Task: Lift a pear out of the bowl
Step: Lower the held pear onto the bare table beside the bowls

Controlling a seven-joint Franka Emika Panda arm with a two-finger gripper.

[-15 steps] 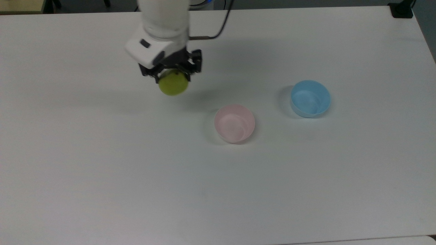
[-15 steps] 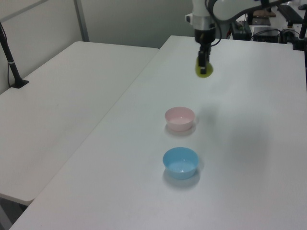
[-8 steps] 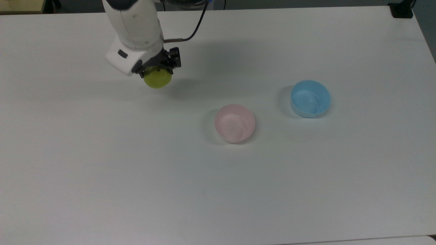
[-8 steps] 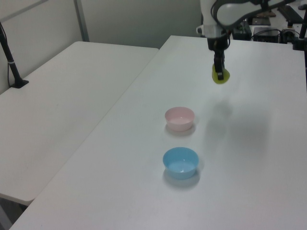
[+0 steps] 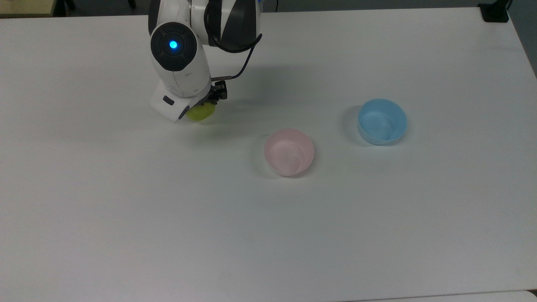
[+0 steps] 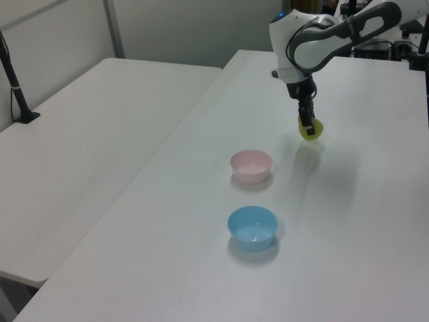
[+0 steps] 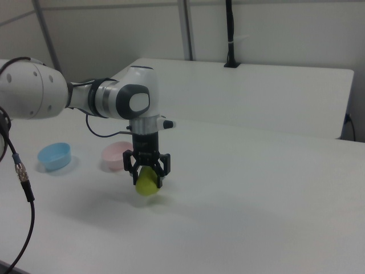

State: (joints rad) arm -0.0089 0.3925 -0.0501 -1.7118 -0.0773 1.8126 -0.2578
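My gripper (image 5: pixel 200 110) (image 6: pixel 308 129) (image 7: pixel 147 178) is shut on the yellow-green pear (image 5: pixel 202 113) (image 6: pixel 311 131) (image 7: pixel 146 183), which hangs just above the white table, well clear of the bowls. In the top view the arm's wrist covers most of the pear. The pale pink bowl (image 5: pixel 288 152) (image 6: pixel 251 165) (image 7: pixel 116 156) stands empty, to the right of and below the gripper in the top view.
A light blue bowl (image 5: pixel 382 121) (image 6: pixel 253 227) (image 7: pixel 55 155) stands empty beyond the pink one at the top view's right. A second white table (image 6: pixel 74 154) adjoins at the left view's left. A black post (image 7: pixel 230 34) stands on the far table in the right view.
The gripper, still holding the pear, has swung away from the pink bowl toward the top view's left and come down close to the table.
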